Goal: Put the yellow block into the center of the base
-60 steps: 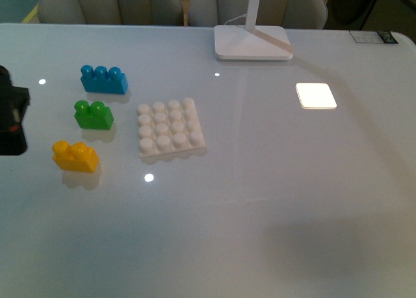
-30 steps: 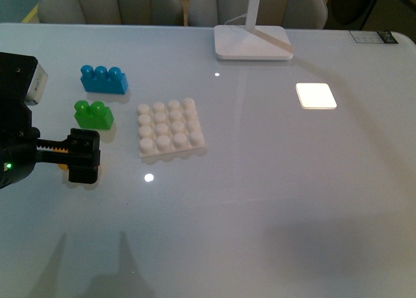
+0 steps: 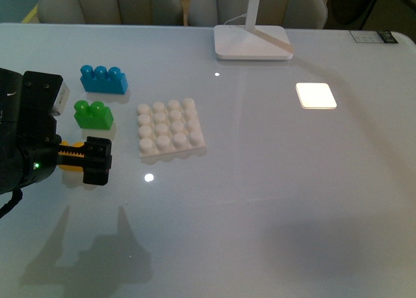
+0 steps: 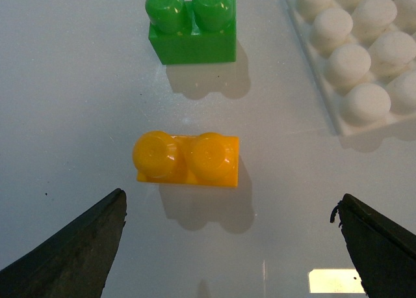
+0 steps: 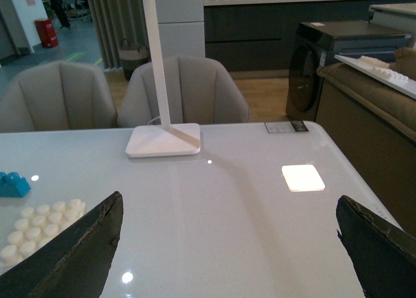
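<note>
The yellow block (image 4: pixel 187 159) lies flat on the white table, studs up, just ahead of my open left gripper (image 4: pixel 231 197) and between the lines of its two fingers, not touched. In the front view the left arm covers the block; one of its fingers (image 3: pixel 97 160) shows to the left of the base (image 3: pixel 170 129). The white studded base also shows in the left wrist view (image 4: pixel 364 57), to one side of the block. My right gripper (image 5: pixel 229 200) is open and empty above bare table, and does not show in the front view.
A green two-stud brick (image 3: pixel 93 114) sits just beyond the yellow block, also seen in the left wrist view (image 4: pixel 192 25). A blue three-stud brick (image 3: pixel 104 79) lies further back. A white lamp foot (image 3: pixel 252 42) stands at the far edge. A bright light patch (image 3: pixel 316 95) lies to the right.
My left arm has come in from the left edge and now stands over the yellow block, hiding it in the front view. The bricks and base have not moved.
</note>
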### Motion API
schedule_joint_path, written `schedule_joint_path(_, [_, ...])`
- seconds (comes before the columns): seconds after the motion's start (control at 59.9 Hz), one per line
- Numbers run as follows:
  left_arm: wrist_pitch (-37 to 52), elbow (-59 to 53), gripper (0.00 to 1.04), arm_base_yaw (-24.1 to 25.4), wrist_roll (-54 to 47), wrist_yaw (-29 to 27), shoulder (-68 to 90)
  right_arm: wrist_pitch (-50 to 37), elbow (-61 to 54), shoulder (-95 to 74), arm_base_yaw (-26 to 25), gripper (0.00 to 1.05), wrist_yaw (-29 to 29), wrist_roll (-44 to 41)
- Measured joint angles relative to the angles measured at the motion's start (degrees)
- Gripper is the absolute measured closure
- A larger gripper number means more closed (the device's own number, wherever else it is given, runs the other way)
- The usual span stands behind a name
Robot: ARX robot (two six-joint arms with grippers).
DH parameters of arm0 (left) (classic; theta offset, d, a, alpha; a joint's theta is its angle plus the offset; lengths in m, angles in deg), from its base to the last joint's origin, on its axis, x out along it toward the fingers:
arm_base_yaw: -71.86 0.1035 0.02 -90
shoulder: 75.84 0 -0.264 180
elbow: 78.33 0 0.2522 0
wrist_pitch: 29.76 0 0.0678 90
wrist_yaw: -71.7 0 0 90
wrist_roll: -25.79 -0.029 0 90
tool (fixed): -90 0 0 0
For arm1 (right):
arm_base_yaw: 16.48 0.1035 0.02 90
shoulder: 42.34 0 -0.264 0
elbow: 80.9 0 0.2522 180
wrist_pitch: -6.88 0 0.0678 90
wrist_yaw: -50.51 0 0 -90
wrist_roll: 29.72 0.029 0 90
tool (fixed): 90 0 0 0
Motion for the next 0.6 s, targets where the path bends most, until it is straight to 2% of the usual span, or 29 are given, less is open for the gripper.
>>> schedule_joint_path(0.601, [-4.1, 7.8, 0.07, 2.8, 0.0, 0.5, 6.1, 0.0, 0.0, 0.0, 0.0, 0.09, 0.0, 0.0])
